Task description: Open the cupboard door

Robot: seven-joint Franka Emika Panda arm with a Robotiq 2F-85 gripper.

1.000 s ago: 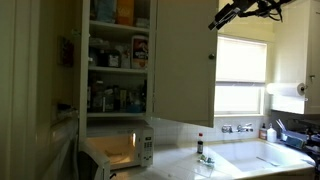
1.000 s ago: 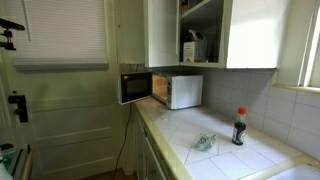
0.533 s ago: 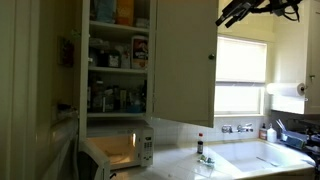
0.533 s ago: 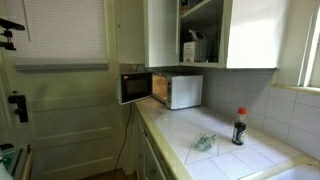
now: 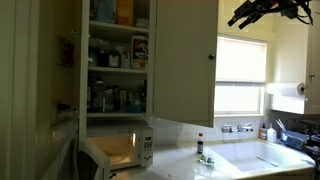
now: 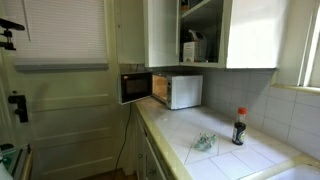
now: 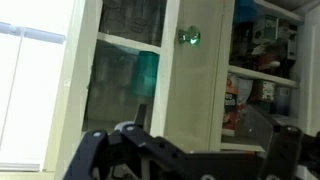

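Backing off, the tool (image 5: 236, 19), released and empty, leaves the cupboard door (image 5: 185, 60) ahead of it open: task seemingly done.

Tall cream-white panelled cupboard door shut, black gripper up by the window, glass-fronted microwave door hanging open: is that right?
No. The tall cream-white cupboard door is swung open, baring stocked shelves, as an exterior view shows. The black gripper up by the window and the open glass-fronted microwave door stand.

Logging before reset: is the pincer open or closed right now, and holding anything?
Pincer: open, holding nothing, clear of the door.
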